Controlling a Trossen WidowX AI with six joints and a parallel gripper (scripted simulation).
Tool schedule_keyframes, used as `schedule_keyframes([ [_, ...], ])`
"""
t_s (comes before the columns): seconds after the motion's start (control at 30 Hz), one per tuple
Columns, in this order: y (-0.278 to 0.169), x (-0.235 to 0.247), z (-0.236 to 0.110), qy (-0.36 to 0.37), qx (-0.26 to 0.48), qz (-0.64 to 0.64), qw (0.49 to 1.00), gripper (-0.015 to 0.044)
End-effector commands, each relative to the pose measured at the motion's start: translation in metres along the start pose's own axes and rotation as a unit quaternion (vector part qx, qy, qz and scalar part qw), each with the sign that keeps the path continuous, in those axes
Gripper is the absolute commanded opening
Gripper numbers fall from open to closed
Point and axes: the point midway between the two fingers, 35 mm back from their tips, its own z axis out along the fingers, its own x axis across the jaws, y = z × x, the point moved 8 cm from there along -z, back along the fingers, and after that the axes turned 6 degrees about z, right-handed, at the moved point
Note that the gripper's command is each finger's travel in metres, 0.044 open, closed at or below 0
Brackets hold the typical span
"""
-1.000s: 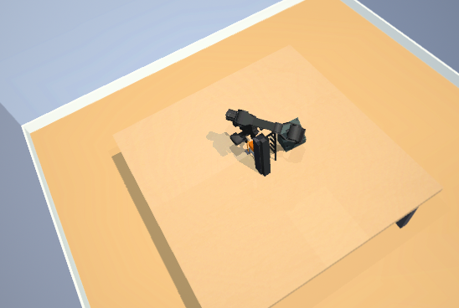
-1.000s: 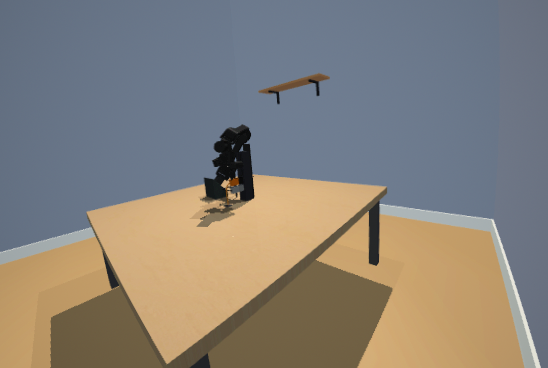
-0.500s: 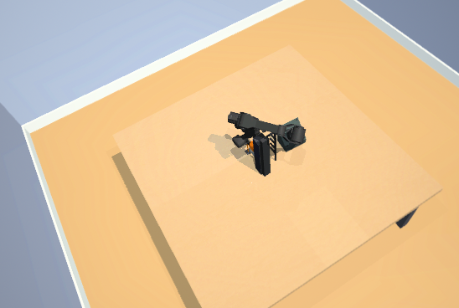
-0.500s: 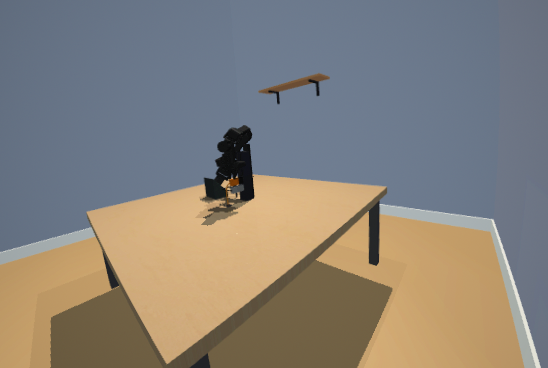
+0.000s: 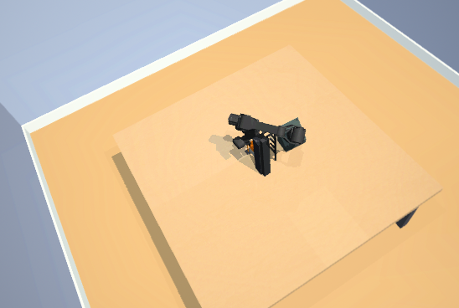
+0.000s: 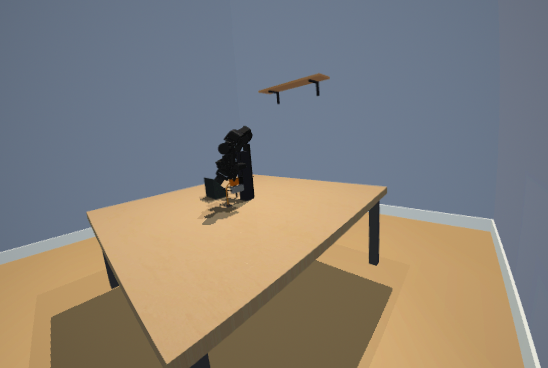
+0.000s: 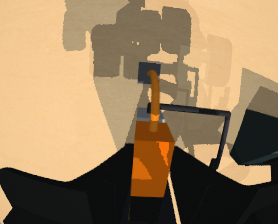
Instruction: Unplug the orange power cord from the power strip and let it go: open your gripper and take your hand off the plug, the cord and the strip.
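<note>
In the wrist view we have the tool [image 7: 151, 185] closing tight on the orange plug [image 7: 151, 159], whose cord [image 7: 154, 96] runs straight up-frame away from us.

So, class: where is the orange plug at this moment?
In the wrist view the orange plug sits low at centre, between the dark fingers of the claw, its cord running up toward the table.

Arm [image 5: 268, 125]: 1. Plug [image 7: 151, 157], orange: 1. Table [image 6: 310, 236]: 1. Shelf [image 6: 294, 83] on wall above table: 1.
</note>
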Motion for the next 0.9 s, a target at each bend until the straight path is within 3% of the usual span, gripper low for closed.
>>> schedule_keyframes([
  [0.0, 0.000, 0.000, 0.000, 0.000, 0.000, 0.000, 1.000, 0.0048],
  [0.23, 0.000, 0.000, 0.000, 0.000, 0.000, 0.000, 1.000, 0.0002],
  [0.87, 0.025, 0.005, -0.002, 0.001, -0.001, 0.001, 1.000, 0.0000],
])
